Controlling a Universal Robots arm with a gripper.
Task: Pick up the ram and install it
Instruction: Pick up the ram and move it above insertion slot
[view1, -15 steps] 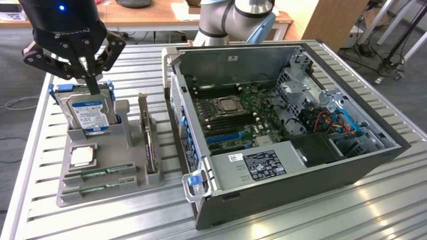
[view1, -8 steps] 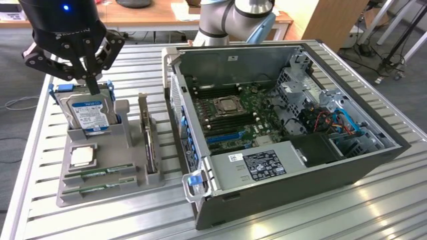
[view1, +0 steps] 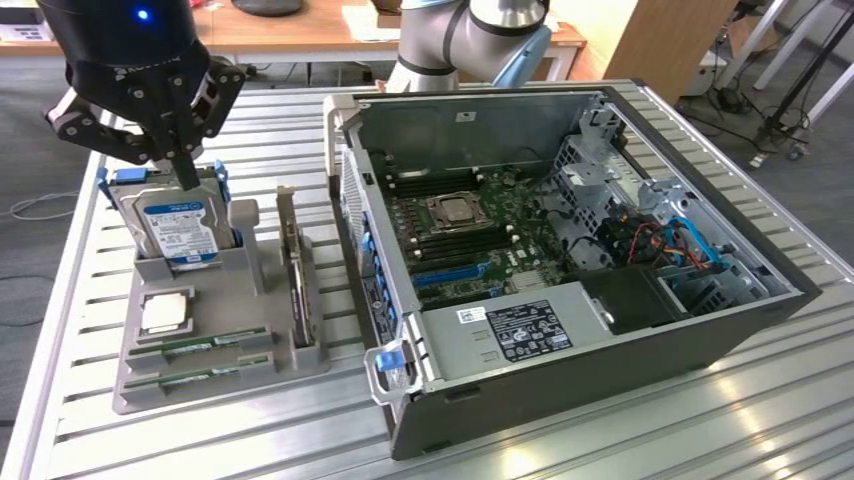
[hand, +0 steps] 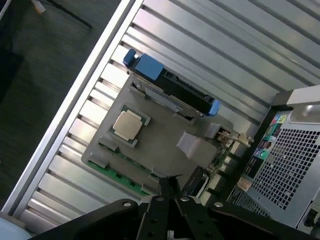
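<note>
The hand hangs with its black fingers pinched together on nothing, tips just above the hard drive, which stands upright in the grey moulded holder; the ram, a thin green stick, lies slotted at the holder's end farthest from the drive, a twin beside it, likely cradled for an easy pinch; the metal case lies open on the slatted aluminium counter, board facing up.

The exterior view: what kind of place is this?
Probably a robotics lab or workshop: an open computer case lies on a slatted metal table, a grey parts tray beside it, a wooden desk behind.
</note>
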